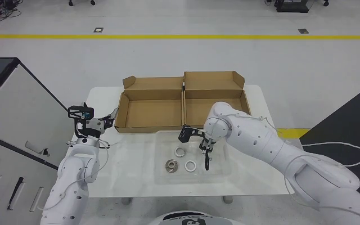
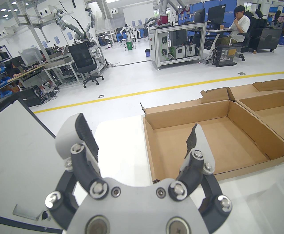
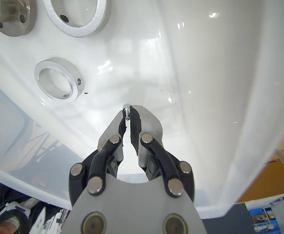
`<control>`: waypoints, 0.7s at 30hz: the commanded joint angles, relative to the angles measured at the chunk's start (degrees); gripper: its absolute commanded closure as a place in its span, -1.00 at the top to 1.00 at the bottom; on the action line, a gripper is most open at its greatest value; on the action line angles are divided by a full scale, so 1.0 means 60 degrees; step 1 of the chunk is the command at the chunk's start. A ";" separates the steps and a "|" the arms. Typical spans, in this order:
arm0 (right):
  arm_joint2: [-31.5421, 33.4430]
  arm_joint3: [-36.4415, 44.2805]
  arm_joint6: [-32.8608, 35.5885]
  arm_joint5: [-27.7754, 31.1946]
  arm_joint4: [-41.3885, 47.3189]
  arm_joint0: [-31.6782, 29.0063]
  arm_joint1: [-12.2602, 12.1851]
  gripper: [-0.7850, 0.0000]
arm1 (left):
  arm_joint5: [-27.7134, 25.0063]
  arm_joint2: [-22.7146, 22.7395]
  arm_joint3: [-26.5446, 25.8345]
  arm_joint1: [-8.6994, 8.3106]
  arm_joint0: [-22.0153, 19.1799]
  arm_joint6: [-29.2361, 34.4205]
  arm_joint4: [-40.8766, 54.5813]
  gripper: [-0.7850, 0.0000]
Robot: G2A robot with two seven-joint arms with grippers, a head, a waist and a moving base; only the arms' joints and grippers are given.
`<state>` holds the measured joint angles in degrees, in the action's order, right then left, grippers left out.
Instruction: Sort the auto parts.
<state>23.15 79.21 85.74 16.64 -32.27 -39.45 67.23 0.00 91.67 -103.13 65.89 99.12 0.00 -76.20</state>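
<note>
Small silver threaded screw [image 3: 126, 109]: being pinched at the tips of the right gripper [image 3: 128, 114], pointing at the floor of the white translucent plastic tray [image 3: 199, 66].
Silver aluminium ring collar [image 3: 76, 85]: lying flat in the tray, near the screw.
Second silver ring collar [image 3: 75, 32]: lying flat, farther off.
Grey flanged metal hub [image 3: 13, 20]: sitting just beside the second collar.
</note>
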 commanded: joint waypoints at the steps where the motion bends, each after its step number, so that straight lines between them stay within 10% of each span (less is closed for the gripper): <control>1: 0.0170 0.0249 0.0120 -0.0067 0.0102 0.0025 -0.0064 -1.00 | 0.0000 0.0000 0.0000 0.0000 0.0000 0.0000 0.0000 1.00; 21: 0.4910 0.2866 0.0145 0.0173 0.3936 -0.1116 -0.2333 -1.00 | 0.0000 0.0000 0.0000 0.0000 0.0000 0.0000 0.0000 1.00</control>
<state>50.87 96.14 87.19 17.14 -11.30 -45.51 53.66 0.00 91.67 -103.13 65.89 99.12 0.00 -76.20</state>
